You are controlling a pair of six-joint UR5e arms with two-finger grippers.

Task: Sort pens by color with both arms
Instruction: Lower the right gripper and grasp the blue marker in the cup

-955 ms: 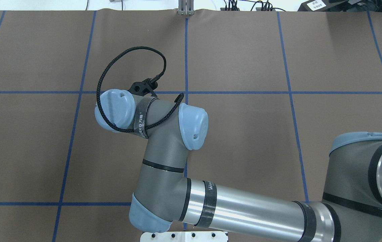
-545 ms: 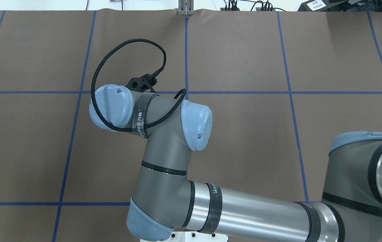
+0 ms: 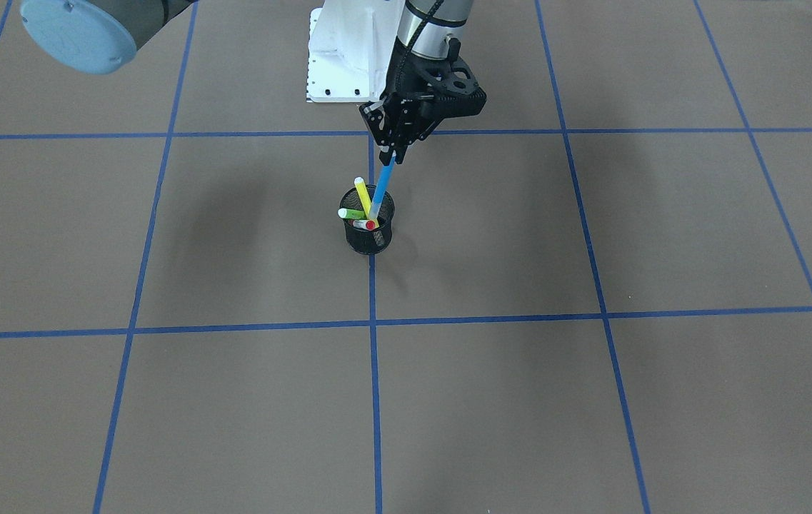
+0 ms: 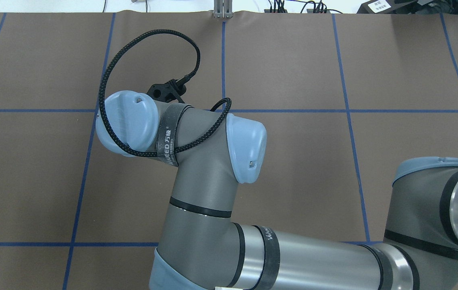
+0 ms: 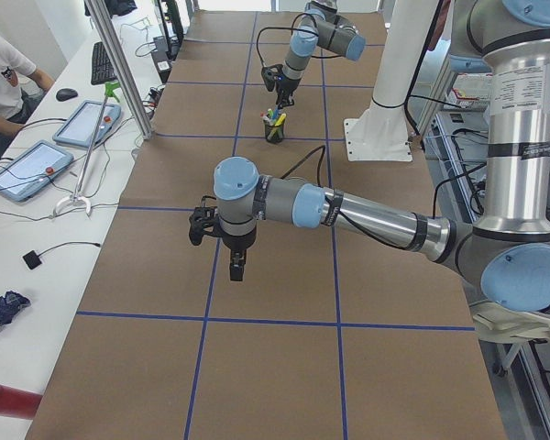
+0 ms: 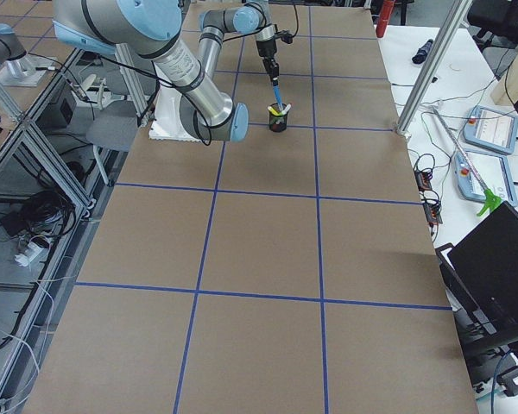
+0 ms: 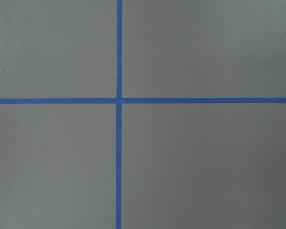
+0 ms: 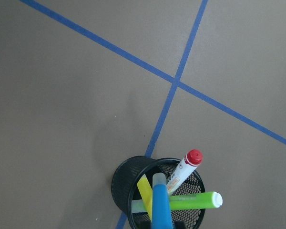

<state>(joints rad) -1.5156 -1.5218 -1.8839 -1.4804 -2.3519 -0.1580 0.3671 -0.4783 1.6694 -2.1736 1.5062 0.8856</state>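
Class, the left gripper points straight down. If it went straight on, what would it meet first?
Only the brown table, near a blue tape crossing; nothing else shows below the left gripper, though its height is unclear.

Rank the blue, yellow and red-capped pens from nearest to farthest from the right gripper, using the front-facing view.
1. Blue pen: clamped in the right gripper, lower end in the mesh cup.
2. Yellow pen: leaning in the cup, top raised toward the gripper.
3. Red-capped pen: at the cup's rim farthest from the gripper.
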